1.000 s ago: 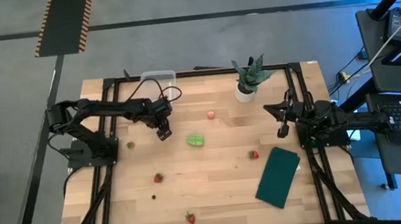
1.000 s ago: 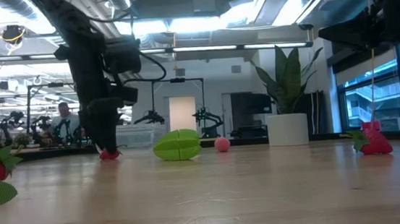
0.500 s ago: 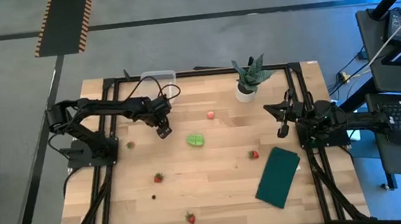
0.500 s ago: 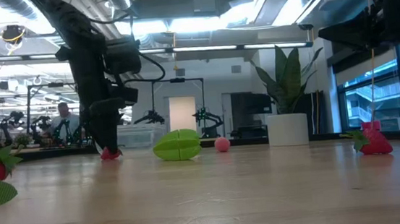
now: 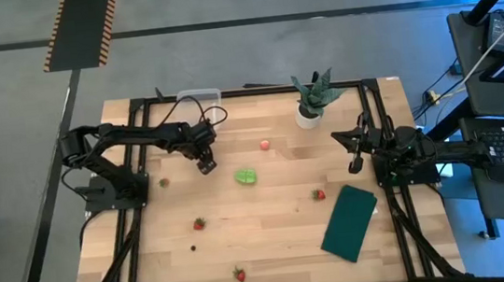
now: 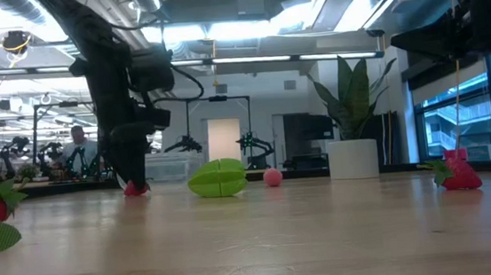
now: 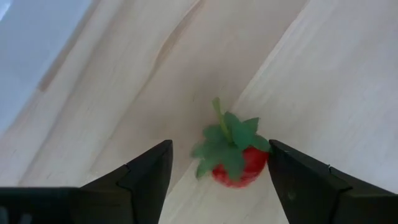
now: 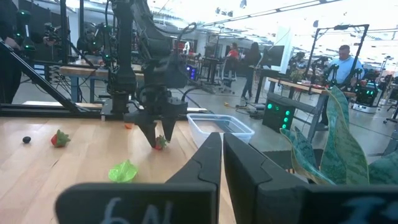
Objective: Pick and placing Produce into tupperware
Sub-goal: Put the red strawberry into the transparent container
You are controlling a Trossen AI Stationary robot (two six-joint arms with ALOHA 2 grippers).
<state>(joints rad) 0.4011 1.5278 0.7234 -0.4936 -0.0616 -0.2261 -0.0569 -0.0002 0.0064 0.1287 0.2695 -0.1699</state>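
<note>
My left gripper (image 5: pixel 206 168) points down at the table left of centre, open. A small red strawberry (image 7: pixel 233 157) with green leaves lies on the wood between its fingers and shows under it in the low view (image 6: pixel 134 190). The clear tupperware (image 5: pixel 199 98) stands at the far edge. On the table lie a green lumpy piece (image 5: pixel 245 175), a pink round fruit (image 5: pixel 265 144) and other strawberries (image 5: pixel 199 224) (image 5: pixel 319 194) (image 5: pixel 239 275). My right gripper (image 5: pixel 356 162) waits shut at the right side. My left gripper comes at the strawberry from above, one finger on each side of it. One finger (image 7: pixel 292 180) stands right against the berry's red side (image 7: pixel 260 160); whether it touches, I cannot tell. The other finger is apart from it. The berry rests on the table.
A spiky plant in a white pot (image 5: pixel 312 103) stands at the far edge right of centre. A flat dark green rectangle (image 5: pixel 349 222) lies at the near right. One more strawberry (image 5: pixel 163 181) lies by the left arm's base. Black frame rails run along the table's sides.
</note>
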